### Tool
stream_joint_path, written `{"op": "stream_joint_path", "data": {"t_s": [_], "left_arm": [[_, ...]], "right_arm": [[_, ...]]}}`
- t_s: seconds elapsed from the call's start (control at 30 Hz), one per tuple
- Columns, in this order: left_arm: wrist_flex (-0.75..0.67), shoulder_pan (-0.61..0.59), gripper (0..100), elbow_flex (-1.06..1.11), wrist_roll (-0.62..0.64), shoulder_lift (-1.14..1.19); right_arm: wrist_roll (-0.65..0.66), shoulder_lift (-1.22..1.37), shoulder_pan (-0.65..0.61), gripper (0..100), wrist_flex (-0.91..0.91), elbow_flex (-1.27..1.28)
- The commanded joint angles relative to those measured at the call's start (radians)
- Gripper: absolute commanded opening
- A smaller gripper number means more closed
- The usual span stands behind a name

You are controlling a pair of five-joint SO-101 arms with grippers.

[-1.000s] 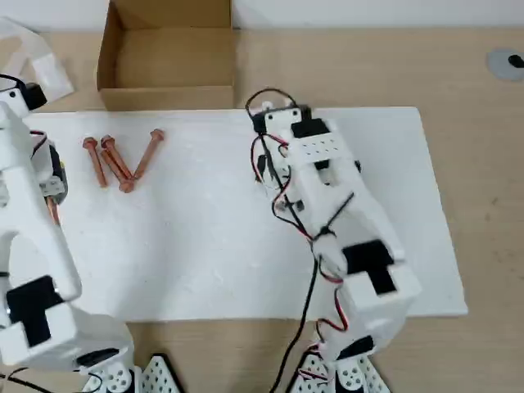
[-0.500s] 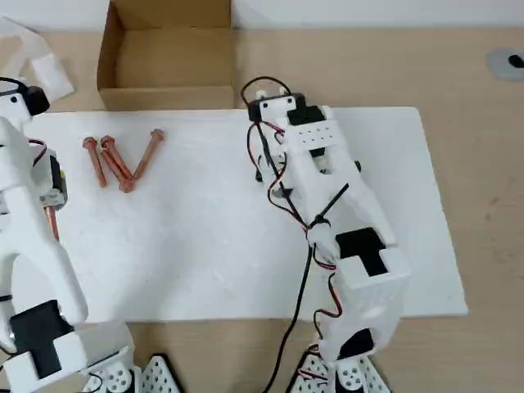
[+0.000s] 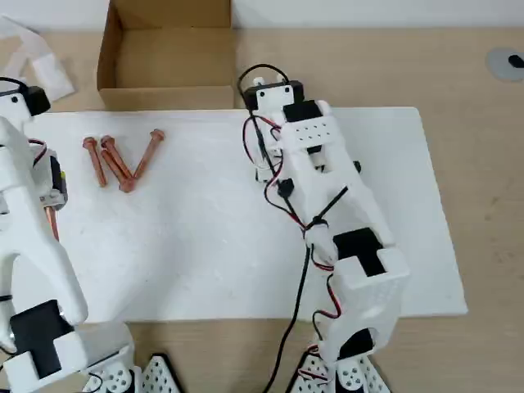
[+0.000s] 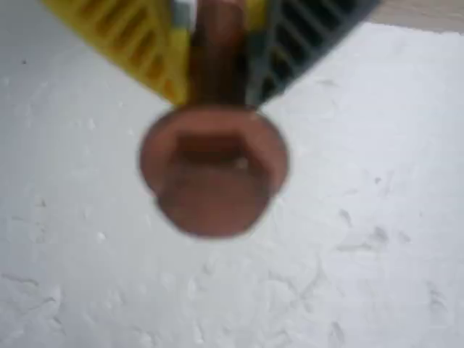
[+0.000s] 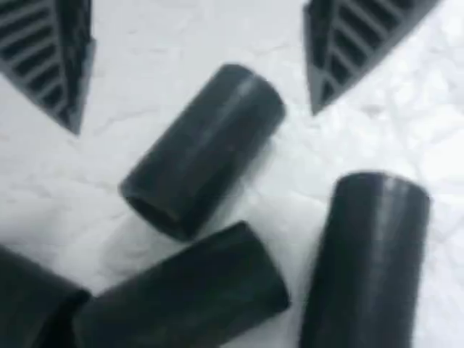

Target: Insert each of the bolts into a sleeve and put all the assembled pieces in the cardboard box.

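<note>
Grips a copper bolt (image 4: 212,170) tight in the left jaws, head outward, over the white foam sheet (image 4: 377,217). Holds the right jaws spread wide and empty, one black sleeve (image 5: 203,148) lying between them, other sleeves (image 5: 362,254) close beside it. Has loose bolts (image 3: 119,160) on the sheet at upper left of the high view, cardboard box (image 3: 168,57) above them on the wooden bench (image 3: 475,164).

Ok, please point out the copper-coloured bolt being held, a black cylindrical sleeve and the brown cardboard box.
Copper-coloured bolt (image 4: 214,170): left wrist view, head.
Black cylindrical sleeve (image 5: 203,148): right wrist view, side.
Brown cardboard box (image 3: 168,97): high view, front wall.
</note>
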Motion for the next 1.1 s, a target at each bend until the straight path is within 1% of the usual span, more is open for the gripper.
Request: {"op": "stream_joint_path", "data": {"t_s": [0.0,0.13,0.5,0.57,0.7,0.8,1.07], "left_arm": [[-0.008,0.026,1,-0.005,-0.002,-0.042],[-0.008,0.029,1,-0.005,-0.002,-0.042],[-0.008,0.028,1,-0.005,-0.005,-0.042],[-0.008,0.028,1,-0.005,-0.006,-0.042],[-0.008,0.028,1,-0.005,-0.006,-0.044],[-0.008,0.028,1,-0.005,-0.006,-0.045],[-0.008,0.028,1,-0.005,-0.006,-0.045]], "right_arm": [[-0.038,0.025,-0.013,24.4,-0.028,-0.058],[-0.074,0.099,-0.013,24.3,-0.031,-0.076],[-0.081,0.278,-0.015,24.0,-0.003,-0.254],[-0.075,0.303,-0.021,20.3,0.034,-0.291],[-0.072,0.352,-0.03,9.3,0.129,-0.367],[-0.072,0.392,-0.03,3.9,0.198,-0.433],[-0.072,0.504,-0.03,3.0,0.35,-0.607]]}}
